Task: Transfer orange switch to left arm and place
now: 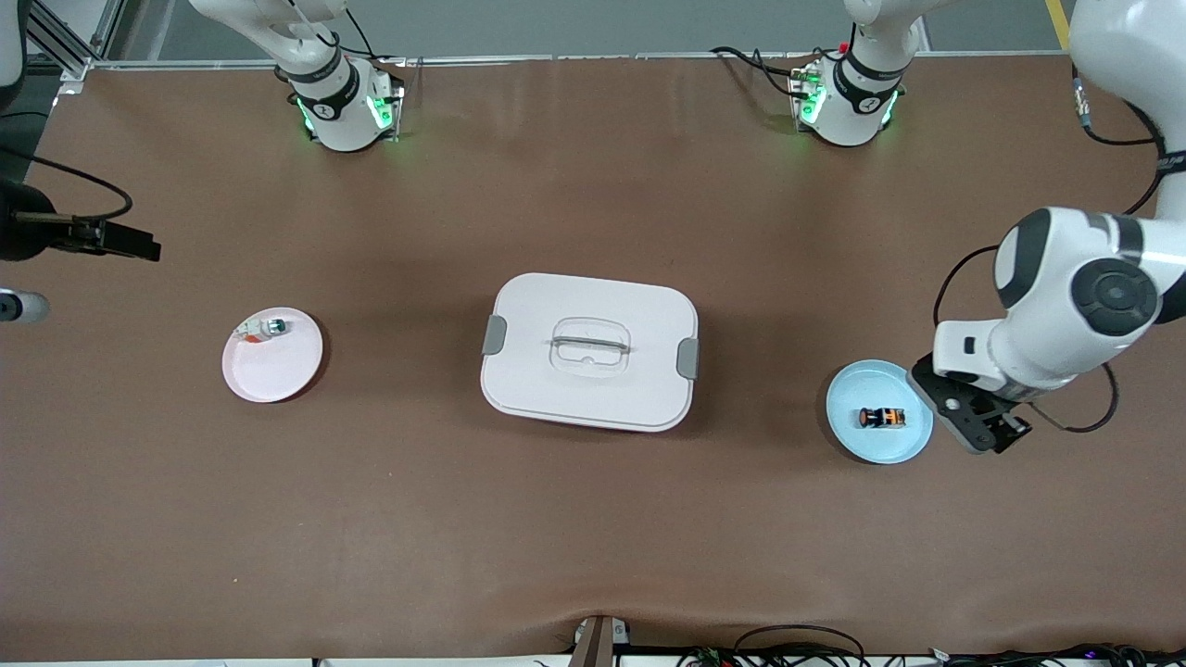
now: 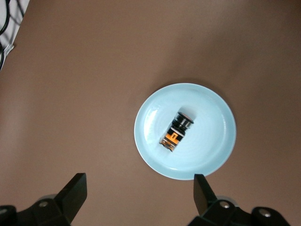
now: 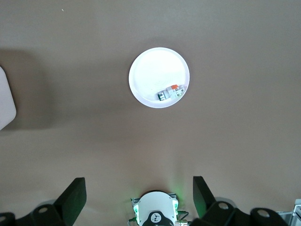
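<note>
Nearest the front camera, at the left arm's end of the surface (image 1: 593,556): light blue plate (image 1: 848,428) carrying the orange switch (image 1: 881,418), lying on its side, clear of the rim. Just beside that plate, well above the bare surface toward the left arm's end: left end effector (image 1: 984,428), spread wide, holding nothing, not touching plate or switch. Seen from the left wrist view: both black fingertips (image 2: 75,188) well apart, the orange switch (image 2: 176,132) lying tilted on the plate (image 2: 211,155) ahead of the gap between them, one fingertip close to the plate's rim.

Outward from there, mid-surface: white lidded box (image 1: 589,350), grey latches at both short ends, well apart from both plates. Toward the right arm's end: pink plate (image 1: 278,371) with a small white part with a green button (image 1: 269,327) near its rim.

Right end effector (image 3: 136,195) high over the surface, spread wide, empty, waiting; same plate (image 3: 153,70) and white part (image 3: 170,93) visible far below it.
</note>
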You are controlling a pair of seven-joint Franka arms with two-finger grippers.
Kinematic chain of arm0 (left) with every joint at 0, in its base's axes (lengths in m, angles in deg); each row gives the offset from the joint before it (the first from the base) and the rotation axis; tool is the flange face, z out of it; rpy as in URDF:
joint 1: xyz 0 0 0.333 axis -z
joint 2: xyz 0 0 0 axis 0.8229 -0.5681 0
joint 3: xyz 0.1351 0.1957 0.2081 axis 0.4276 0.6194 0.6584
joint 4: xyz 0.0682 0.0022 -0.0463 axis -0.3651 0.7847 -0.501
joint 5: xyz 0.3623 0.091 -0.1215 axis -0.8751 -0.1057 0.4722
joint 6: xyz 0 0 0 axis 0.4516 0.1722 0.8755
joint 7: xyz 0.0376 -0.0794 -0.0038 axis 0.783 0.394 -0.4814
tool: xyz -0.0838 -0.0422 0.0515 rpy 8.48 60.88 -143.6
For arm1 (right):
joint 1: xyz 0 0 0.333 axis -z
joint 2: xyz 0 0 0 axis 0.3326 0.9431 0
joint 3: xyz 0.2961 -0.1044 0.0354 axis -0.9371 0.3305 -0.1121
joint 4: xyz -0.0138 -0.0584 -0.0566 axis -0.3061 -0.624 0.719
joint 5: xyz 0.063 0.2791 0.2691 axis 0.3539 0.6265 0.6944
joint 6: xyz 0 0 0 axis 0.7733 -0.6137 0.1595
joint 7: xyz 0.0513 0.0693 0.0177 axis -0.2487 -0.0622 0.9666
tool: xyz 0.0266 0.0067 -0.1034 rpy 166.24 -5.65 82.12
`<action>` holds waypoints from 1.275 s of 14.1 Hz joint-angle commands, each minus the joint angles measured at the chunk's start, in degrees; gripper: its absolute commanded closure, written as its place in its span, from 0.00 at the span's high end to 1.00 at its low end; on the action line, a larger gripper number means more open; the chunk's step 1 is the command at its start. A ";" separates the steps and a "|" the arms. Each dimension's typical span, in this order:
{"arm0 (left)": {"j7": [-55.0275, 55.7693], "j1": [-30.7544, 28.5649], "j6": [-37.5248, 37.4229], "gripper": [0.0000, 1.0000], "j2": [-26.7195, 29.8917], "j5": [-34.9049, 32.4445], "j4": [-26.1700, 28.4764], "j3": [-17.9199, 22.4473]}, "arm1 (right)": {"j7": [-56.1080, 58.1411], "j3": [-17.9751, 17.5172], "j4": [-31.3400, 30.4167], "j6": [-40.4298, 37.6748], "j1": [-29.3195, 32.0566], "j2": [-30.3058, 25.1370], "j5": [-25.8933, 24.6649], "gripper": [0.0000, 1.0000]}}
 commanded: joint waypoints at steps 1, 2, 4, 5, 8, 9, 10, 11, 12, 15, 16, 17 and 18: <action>4.55 -0.10 -8.81 1.00 1.00 5.23 -5.91 0.06 | -0.90 -0.05 -4.43 2.60 0.55 -3.98 1.22 1.00; 7.35 -0.27 -11.63 1.00 1.09 5.86 -8.02 0.06 | -0.90 -0.14 -4.61 3.30 0.54 -4.42 1.22 1.00; 13.93 -0.28 -16.12 1.00 2.22 6.21 -11.02 0.06 | -0.90 -0.05 -5.22 4.26 0.63 -5.47 1.75 1.00; 18.41 -0.28 -17.79 1.00 3.36 7.00 -11.64 0.06 | -0.90 -0.05 -6.27 4.88 0.63 -6.26 1.84 1.00; 30.81 -0.28 -21.84 1.00 7.41 8.67 -11.64 0.06 | -0.90 -0.05 -11.88 8.65 0.63 -10.73 1.84 1.00; 32.50 -0.36 -22.38 1.00 8.55 8.76 -11.64 0.14 | -0.90 0.04 -13.90 9.97 0.63 -12.32 1.84 1.00; 33.65 -0.45 -23.08 1.00 9.52 8.76 -11.64 0.14 | -0.90 -0.05 -15.32 10.85 0.63 -13.55 1.84 1.00; 34.62 -0.45 -23.78 1.00 10.66 8.76 -11.64 0.40 | -0.90 0.04 -15.85 11.12 0.55 -14.26 1.84 1.00; 36.54 -0.54 -25.18 1.00 11.45 8.85 -11.64 0.41 | -0.90 0.04 -16.12 11.13 0.54 -14.44 1.84 1.00; 40.60 -0.45 -27.04 1.00 13.66 8.68 -11.82 0.06 | -0.90 0.04 -17.87 12.00 0.54 -16.11 1.84 1.00; 40.25 -0.45 -27.04 1.00 13.66 8.76 -12.08 0.23 | -0.90 0.04 -17.97 12.09 0.63 -16.11 1.84 1.00; 39.90 -0.28 -27.13 1.00 13.83 8.68 -13.30 0.75 | -0.90 0.04 -17.97 12.18 0.63 -16.20 1.84 1.00; 39.03 0.16 -27.13 1.00 14.79 7.89 -13.05 1.28 | -0.90 -0.05 -17.88 12.44 0.55 -16.29 1.84 1.00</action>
